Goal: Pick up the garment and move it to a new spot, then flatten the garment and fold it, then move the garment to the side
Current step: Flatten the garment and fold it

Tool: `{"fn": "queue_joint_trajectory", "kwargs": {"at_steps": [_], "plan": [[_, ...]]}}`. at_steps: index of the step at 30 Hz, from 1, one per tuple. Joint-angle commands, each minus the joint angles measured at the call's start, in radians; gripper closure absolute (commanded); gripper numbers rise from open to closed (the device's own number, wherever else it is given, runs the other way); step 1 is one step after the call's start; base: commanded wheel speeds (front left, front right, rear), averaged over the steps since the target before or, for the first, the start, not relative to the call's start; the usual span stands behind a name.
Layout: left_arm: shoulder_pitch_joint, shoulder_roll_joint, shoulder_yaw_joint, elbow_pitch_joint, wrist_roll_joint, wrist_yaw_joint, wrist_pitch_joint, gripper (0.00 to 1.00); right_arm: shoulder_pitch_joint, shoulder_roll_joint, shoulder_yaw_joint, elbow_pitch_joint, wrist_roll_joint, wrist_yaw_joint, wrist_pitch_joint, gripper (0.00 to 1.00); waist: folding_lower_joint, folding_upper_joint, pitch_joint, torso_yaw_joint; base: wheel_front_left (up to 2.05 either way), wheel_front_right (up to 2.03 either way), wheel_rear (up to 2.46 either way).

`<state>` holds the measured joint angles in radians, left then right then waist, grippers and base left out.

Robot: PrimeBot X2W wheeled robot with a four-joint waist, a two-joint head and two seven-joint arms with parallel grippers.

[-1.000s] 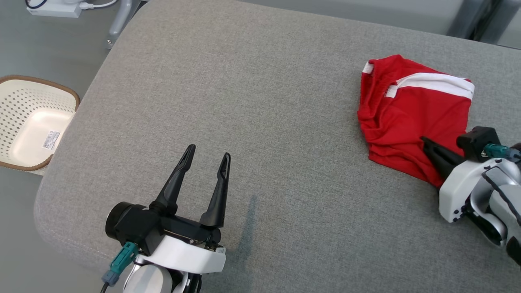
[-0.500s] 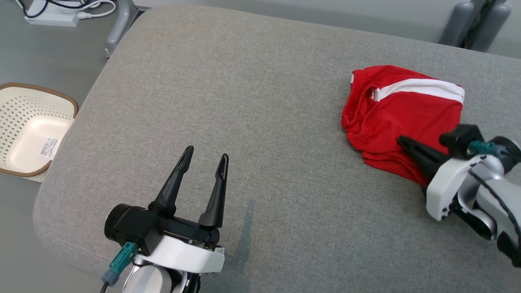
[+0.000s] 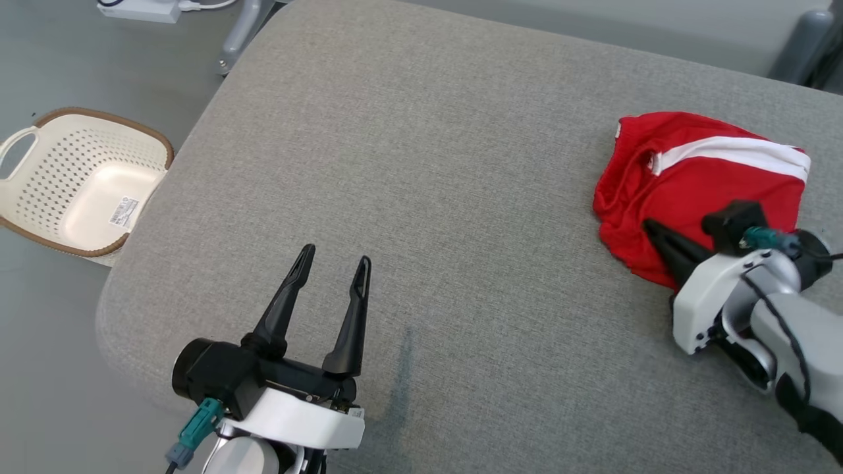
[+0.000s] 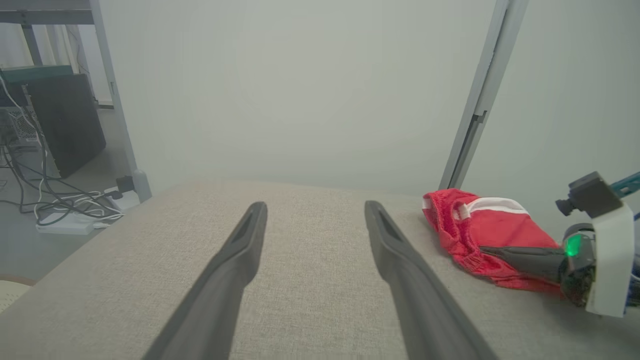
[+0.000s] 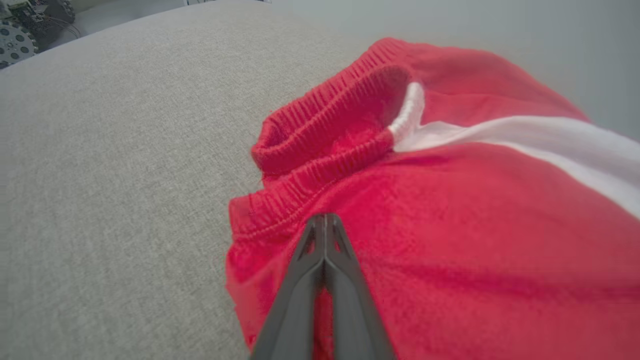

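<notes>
R pincer point(image 3: 649, 227) is down on the shorts point(image 3: 698, 191), its 2 fingers pressed together w/ no gap at the tips. Red shows in the slit lower down, so it looks clamped on a pinch of cloth just behind the waistband point(image 5: 320, 172). Low, flat angle there, prob so it can drag or lift the shorts off toward a fresh spot. Shorts sit at the far R of the cushion point(image 3: 428, 164), bunched, not flat yet; step 1 of the job, I'd say. L pincer point(image 3: 336, 255) hangs above the near L part of the cushion, fingers apart, nothing in it, well apart from the shorts. Looks parked, ready for the flattening, which prob needs 2 grips. Now the materials: shorts are soft red knit w/ a ribbed elastic waistband gaping in a loop and 1 white stripe point(image 3: 731, 150) along the side. Floppy stuff, will sag & crease wherever it's pulled. Cushion is grey woven fabric w/ rounded corners, a bit grippy by the look, so cloth may catch on a drag. Basket point(image 3: 66, 164) on the floor off the L edge: cream plastic, perforated walls, brown rim
</notes>
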<state>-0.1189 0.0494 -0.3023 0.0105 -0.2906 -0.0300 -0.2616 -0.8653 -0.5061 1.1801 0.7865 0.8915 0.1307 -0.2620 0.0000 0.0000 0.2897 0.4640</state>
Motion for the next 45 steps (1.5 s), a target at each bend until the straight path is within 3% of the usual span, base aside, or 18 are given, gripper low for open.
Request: {"fn": "queue_joint_trajectory", "kwargs": {"at_steps": [1, 8, 16, 36, 45], "plan": [[0.007, 0.003, 0.006, 0.002, 0.0, 0.003, -0.003, 0.0, 0.019, 0.001, 0.015, -0.002, 0.015, 0.0, -0.004, 1.0, 0.0, 0.0, -0.002, 0.007, 0.0, 0.0, 0.0], [0.019, 0.003, 0.014, 0.006, -0.003, 0.008, -0.003, 0.0, 0.028, 0.003, 0.072, -0.002, 0.034, 0.0, -0.002, 1.0, 0.0, 0.0, -0.016, 0.008, 0.0, 0.0, 0.0], [0.016, 0.003, -0.003, -0.004, -0.016, 0.013, -0.003, 0.0, -0.059, -0.024, -0.012, 0.029, 0.036, 0.0, -0.003, 1.0, 0.0, 0.0, -0.02, 0.001, 0.0, 0.0, 0.0], [-0.006, 0.003, -0.057, -0.011, -0.039, 0.016, -0.003, 0.0, -0.125, -0.026, -0.045, 0.2, 0.058, 0.0, -0.003, 1.0, 0.0, 0.0, 0.059, 0.103, 0.0, 0.0, 0.0], [-0.008, 0.003, -0.042, -0.009, -0.032, 0.026, -0.003, 0.0, -0.153, -0.001, -0.035, 0.197, 0.061, 0.0, -0.003, 1.0, 0.0, 0.0, 0.048, 0.071, 0.0, 0.0, 0.0]]}}
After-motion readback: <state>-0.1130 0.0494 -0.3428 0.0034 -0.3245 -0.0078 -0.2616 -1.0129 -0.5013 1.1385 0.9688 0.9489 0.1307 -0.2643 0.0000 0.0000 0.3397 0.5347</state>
